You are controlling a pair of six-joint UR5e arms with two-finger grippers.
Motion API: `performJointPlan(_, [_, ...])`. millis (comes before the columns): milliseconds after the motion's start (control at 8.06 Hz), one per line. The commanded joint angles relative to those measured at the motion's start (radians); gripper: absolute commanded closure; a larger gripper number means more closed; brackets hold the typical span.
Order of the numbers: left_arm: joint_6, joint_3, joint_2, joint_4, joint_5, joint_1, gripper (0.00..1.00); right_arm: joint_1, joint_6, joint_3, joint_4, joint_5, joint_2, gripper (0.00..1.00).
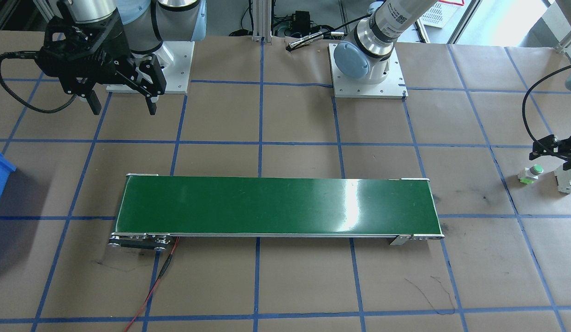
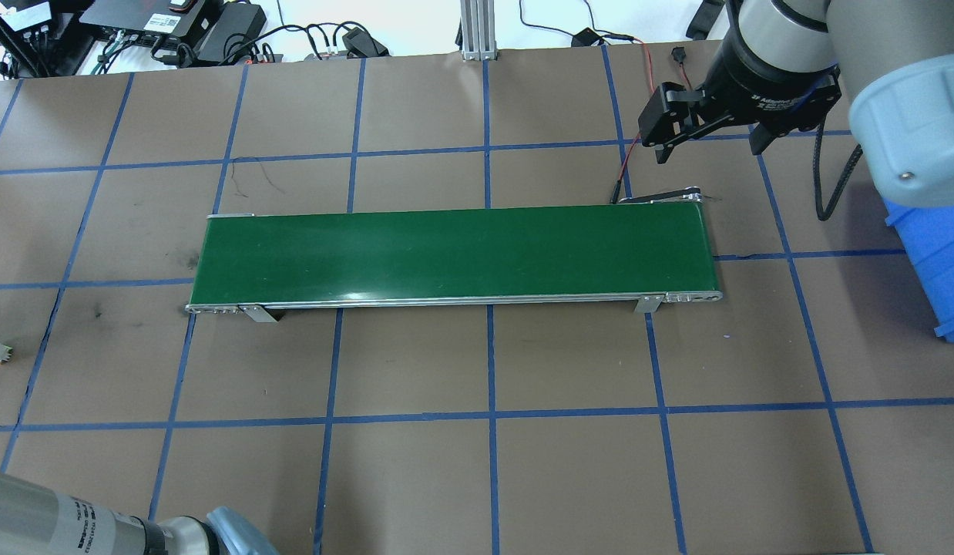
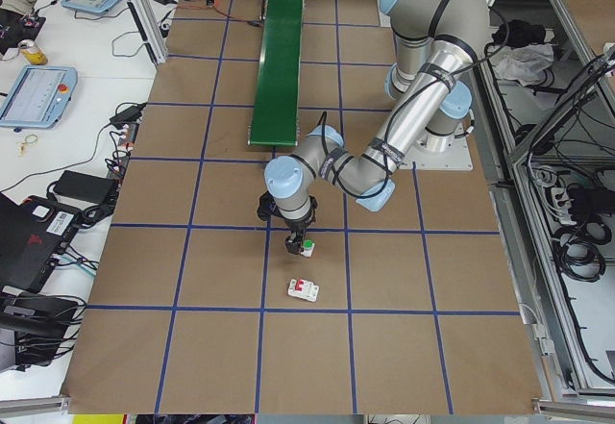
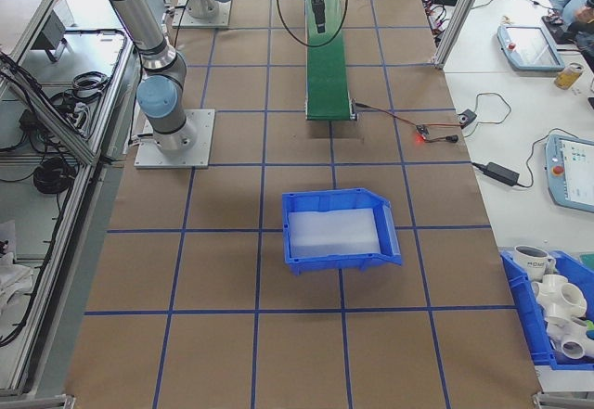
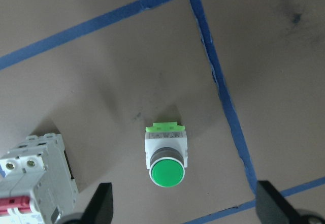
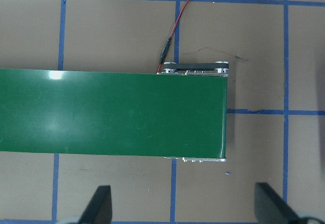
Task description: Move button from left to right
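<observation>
The button (image 5: 166, 158), with its round green cap, white body and light green base, lies on the brown paper at the table's left end (image 1: 531, 174). My left gripper (image 5: 185, 209) hangs above it, open, with one finger (image 5: 103, 203) on each side and nothing between them. From the side it sits just over the button (image 3: 307, 246). My right gripper (image 1: 121, 103) is open and empty, hovering above the right end of the green conveyor belt (image 6: 111, 112), seen from overhead as well (image 2: 708, 142).
A white breaker with red marks (image 5: 30, 178) stands close beside the button (image 1: 569, 180). The conveyor belt (image 2: 454, 254) runs across the table's middle, with a red wire (image 2: 627, 166) at its right end. A blue bin (image 4: 339, 228) sits beyond that end.
</observation>
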Motion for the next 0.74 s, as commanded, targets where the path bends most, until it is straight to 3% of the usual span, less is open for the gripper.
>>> performJointPlan(0, [0.098, 0.001, -0.070, 0.032, 0.010, 0.000, 0.00, 0.000, 0.000, 0.000, 0.002, -0.002, 0.000, 0.00])
performJointPlan(248, [0.205, 0.000, -0.090, 0.099, 0.013, 0.000, 0.00, 0.000, 0.000, 0.000, 0.000, -0.002, 0.000, 0.00])
performJointPlan(620, [0.211, -0.003, -0.115, 0.099, 0.013, 0.000, 0.00, 0.000, 0.000, 0.000, 0.000, -0.002, 0.000, 0.00])
